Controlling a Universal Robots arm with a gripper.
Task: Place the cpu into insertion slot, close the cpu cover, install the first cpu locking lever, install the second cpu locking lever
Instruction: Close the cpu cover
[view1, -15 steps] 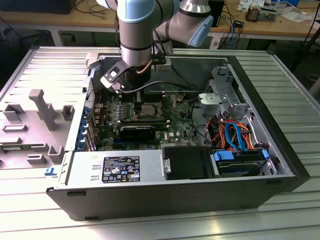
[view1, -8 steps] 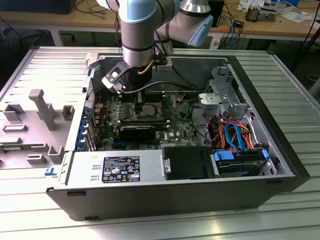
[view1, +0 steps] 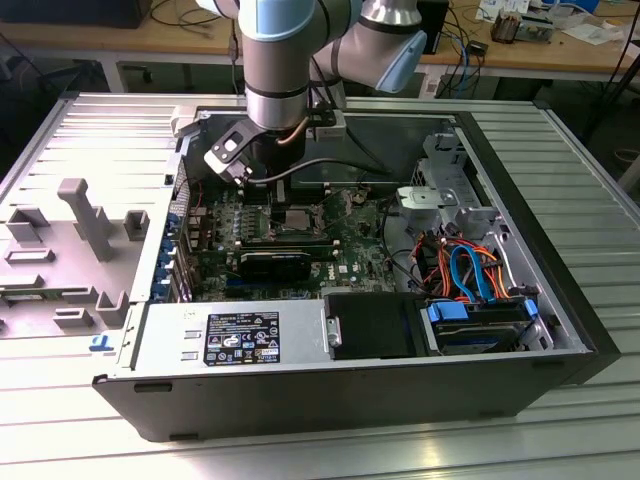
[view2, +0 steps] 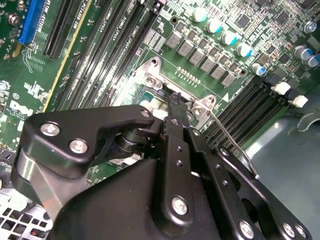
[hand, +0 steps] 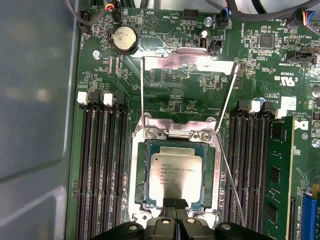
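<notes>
The cpu (hand: 176, 175), a square chip with a dull silver top, lies flat inside the insertion slot (hand: 137, 175) on the green board. Folded back beyond the slot stands the cpu cover (hand: 189, 62), a silver frame plate, swung open. Thin wire locking levers (hand: 142, 90) (hand: 233, 180) stand released along both sides of the socket. My gripper (hand: 175, 204) is shut, its black tips together at the cpu's near edge; whether they touch it I cannot tell. In the second wrist view my gripper (view2: 173, 100) points down at the middle of the slot's edge. In the exterior view the socket (view1: 298, 218) lies just below my wrist.
Black memory slots (hand: 102, 165) flank the socket, with a green memory module (hand: 277, 170) standing upright in one. A coin battery (hand: 124, 39) sits beyond the cover. The open case (view1: 560, 290) has a drive cage (view1: 445, 190), cables (view1: 465, 270) and a power supply (view1: 240, 335).
</notes>
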